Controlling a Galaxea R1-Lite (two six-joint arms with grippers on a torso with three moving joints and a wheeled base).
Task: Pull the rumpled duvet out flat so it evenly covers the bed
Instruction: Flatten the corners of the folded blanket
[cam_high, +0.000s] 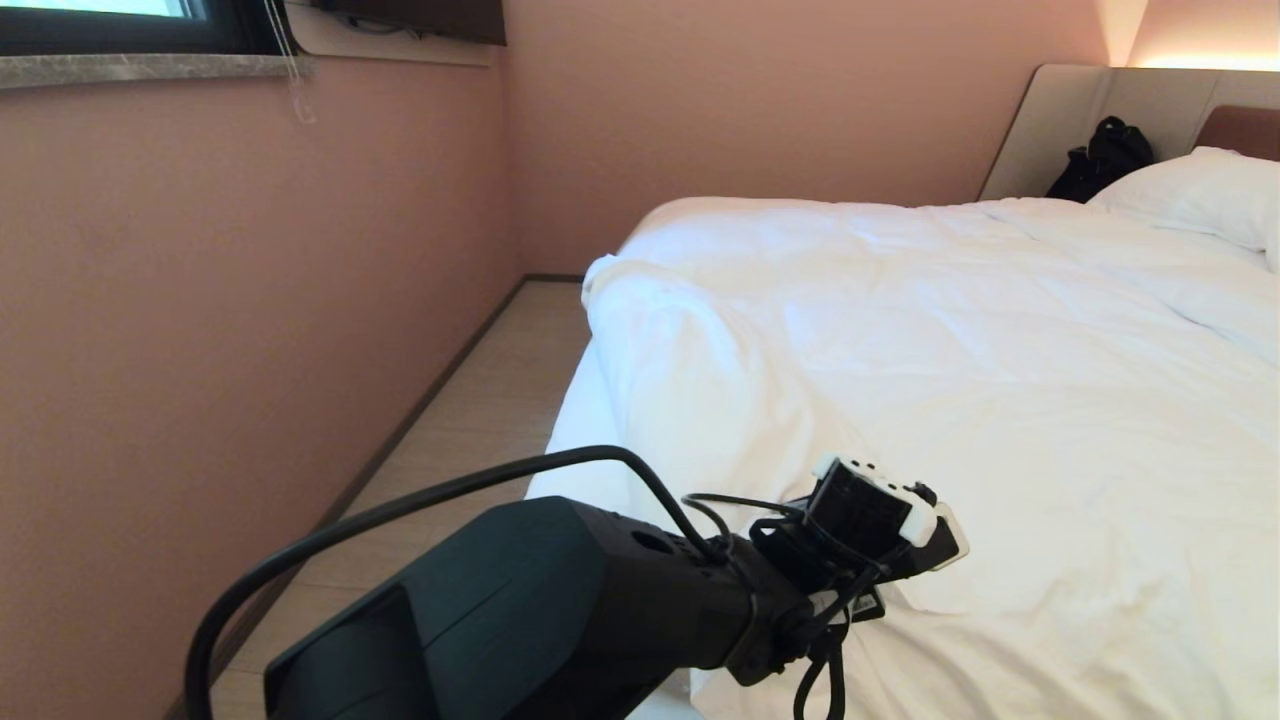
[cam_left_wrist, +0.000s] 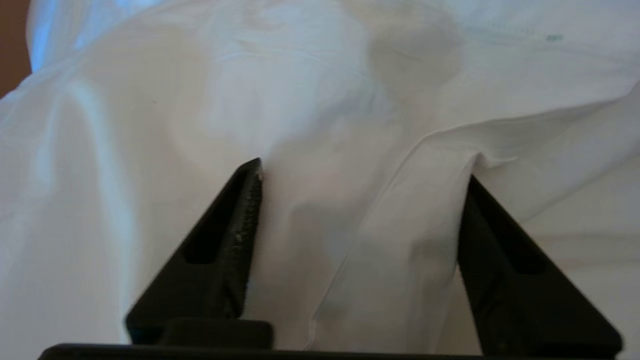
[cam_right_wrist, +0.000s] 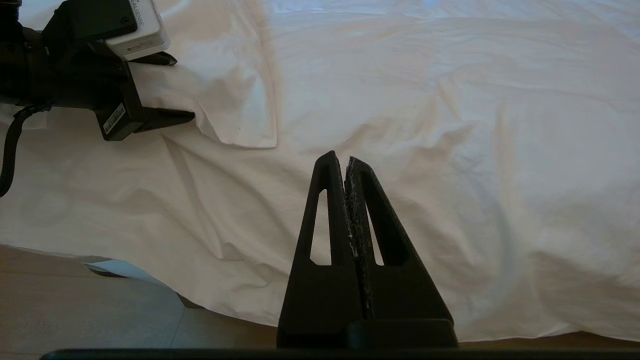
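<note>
The rumpled duvet (cam_high: 900, 330) lies white and creased over the bed (cam_high: 572, 430). Its near corner is folded back on itself (cam_right_wrist: 235, 100). My left gripper (cam_left_wrist: 366, 172) is low on that corner, open, its two black fingers standing either side of a raised fold with a hem line running between them. In the right wrist view the left gripper (cam_right_wrist: 184, 89) shows straddling the folded flap's edge. In the head view its fingers are hidden behind the wrist camera (cam_high: 870, 510). My right gripper (cam_right_wrist: 345, 159) hangs shut and empty over the duvet near the foot edge.
A pink wall runs close along the bed's left side, leaving a narrow strip of wooden floor (cam_high: 470, 400). A white pillow (cam_high: 1200, 190) and a black bag (cam_high: 1105, 160) lie by the beige headboard (cam_high: 1075, 110). Floor shows below the duvet's hanging edge (cam_right_wrist: 75, 310).
</note>
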